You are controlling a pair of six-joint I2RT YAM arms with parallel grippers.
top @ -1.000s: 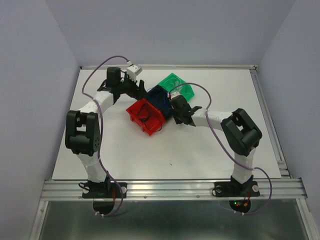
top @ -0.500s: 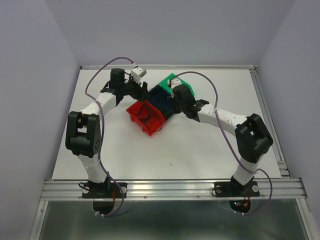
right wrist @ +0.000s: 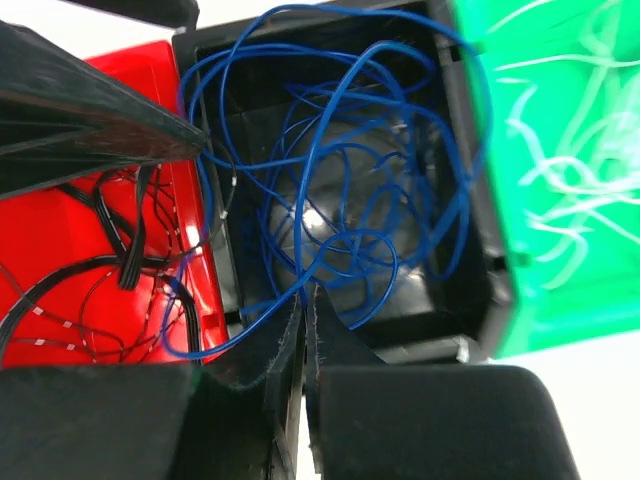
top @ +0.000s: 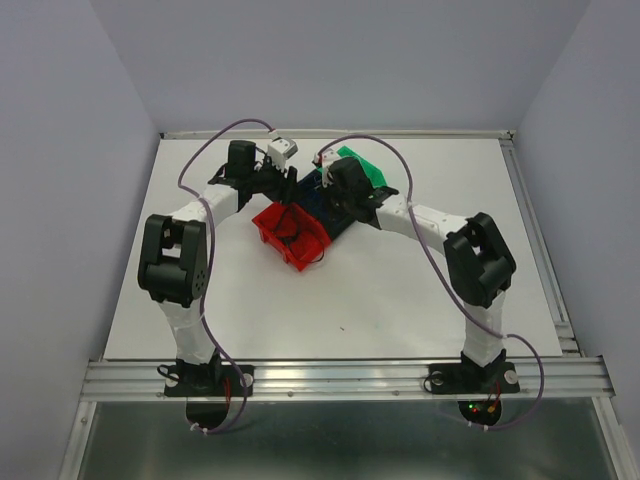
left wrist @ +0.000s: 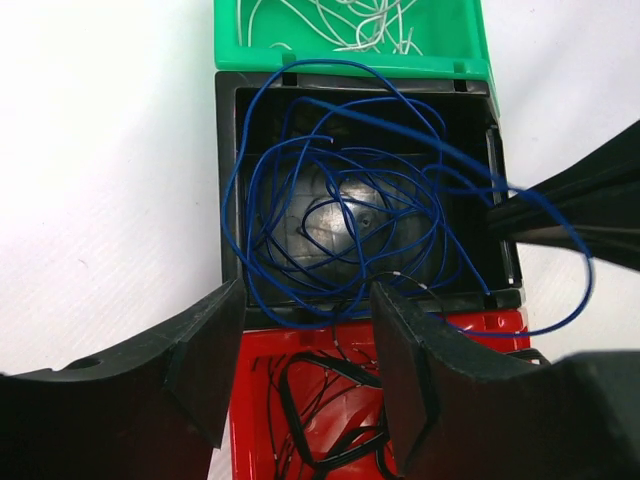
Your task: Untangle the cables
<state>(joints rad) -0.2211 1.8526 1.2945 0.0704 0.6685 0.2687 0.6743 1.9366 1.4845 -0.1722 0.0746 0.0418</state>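
Three small bins stand in a row. The black bin [left wrist: 228, 200] holds a loose coil of blue cables [left wrist: 340, 200]. Black cables [left wrist: 310, 400] lie in the red bin [left wrist: 260, 350], and whitish cables [left wrist: 340, 25] in the green bin [left wrist: 350, 60]. My left gripper [left wrist: 308, 305] hangs open over the border of the red and black bins, with nothing between its fingers. My right gripper [right wrist: 305, 295] is shut at the black bin's near wall, a blue cable strand [right wrist: 340, 190] pinched at its tips. One blue loop spills over onto the red bin [right wrist: 40, 250].
The bins sit mid-table toward the back: red bin [top: 290, 228], black bin [top: 318, 200], green bin [top: 365, 170]. Both grippers [top: 285, 192] [top: 325, 197] crowd close together above them. Purple arm cables arch over the back of the white table [top: 350, 300].
The right gripper has swung from the bins' near right side to over the black bin and shut on a blue strand. The left gripper's jaws have narrowed somewhat.
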